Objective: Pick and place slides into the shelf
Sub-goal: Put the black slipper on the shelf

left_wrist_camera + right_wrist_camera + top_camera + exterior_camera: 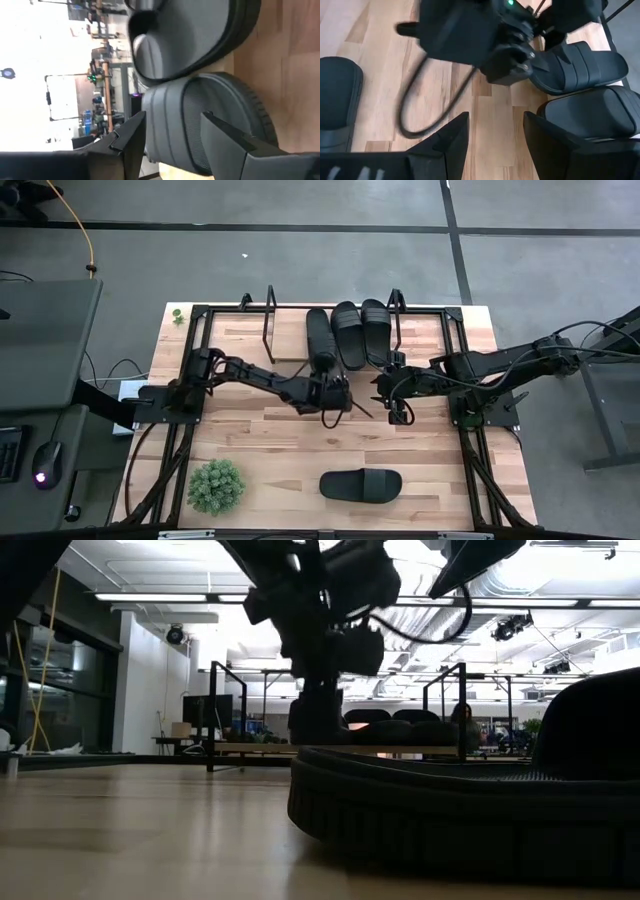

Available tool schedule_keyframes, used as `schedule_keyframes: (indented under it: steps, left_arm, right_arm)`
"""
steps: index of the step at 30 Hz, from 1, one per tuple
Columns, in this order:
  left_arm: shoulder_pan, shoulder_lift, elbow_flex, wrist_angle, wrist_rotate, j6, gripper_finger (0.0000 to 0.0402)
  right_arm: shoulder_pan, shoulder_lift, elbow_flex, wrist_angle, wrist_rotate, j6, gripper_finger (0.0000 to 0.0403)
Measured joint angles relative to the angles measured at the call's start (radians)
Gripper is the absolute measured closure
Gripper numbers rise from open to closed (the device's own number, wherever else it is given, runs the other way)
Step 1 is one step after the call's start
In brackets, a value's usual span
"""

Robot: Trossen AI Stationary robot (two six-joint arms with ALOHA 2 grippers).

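High view: three black ribbed-strap slides (348,333) sit on the low wooden wire-framed shelf (268,330); a fourth (361,484) lies on the table well apart. Left gripper (335,394) jaws apart beside the shelf's leftmost slide; right gripper (385,386) jaws apart, empty.

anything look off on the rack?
Yes. On the shelf, the left slide looks narrower than its two flat neighbours, apparently tipped on edge. The left gripper, jaws apart, is at its near end. A fourth slide lies on the table.

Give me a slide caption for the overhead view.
Three slides on the shelf, left gripper at the third, one slide waiting.
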Motion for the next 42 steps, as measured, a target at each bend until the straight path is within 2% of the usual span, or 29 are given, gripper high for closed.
schedule_keyframes:
  steps: [7,10,12,15,24,29,36,42]
  left_arm:
    - [-0.049,-0.026,0.0,-0.039,-0.047,-0.077,0.0228]
    - [-0.062,-0.038,0.001,-0.077,-0.101,-0.102,0.0227]
    - [-0.07,-0.055,0.0,-0.162,-0.135,-0.157,0.0227]
    - [-0.078,-0.082,-0.001,-0.295,-0.155,-0.289,0.0227]
    - [-0.113,-0.172,-0.001,-0.792,-0.258,-0.789,0.0227]
    - [-0.153,-0.223,0.0,-0.946,-0.285,-0.987,0.0227]
    - [-0.217,-0.265,0.0,-0.991,-0.293,-1.029,0.0227]
    - [-0.278,-0.281,0.002,-0.993,-0.305,-1.021,0.0227]
  right_arm:
    - [0.0,0.0,0.0,0.0,0.003,0.05,0.0224]
    - [0.0,-0.003,0.0,-0.002,0.062,0.098,0.0224]
    - [0.0,-0.012,0.0,-0.003,0.121,0.115,0.0224]
    - [-0.001,-0.023,0.0,-0.013,0.178,0.124,0.0224]
    - [0.0,-0.043,0.002,-0.022,0.236,0.223,0.0224]
    - [0.0,-0.043,0.002,-0.044,0.282,0.293,0.0224]
    - [0.016,-0.043,-0.001,-0.055,0.286,0.347,0.0224]
    - [0.043,-0.06,-0.115,0.098,0.245,0.251,0.0224]
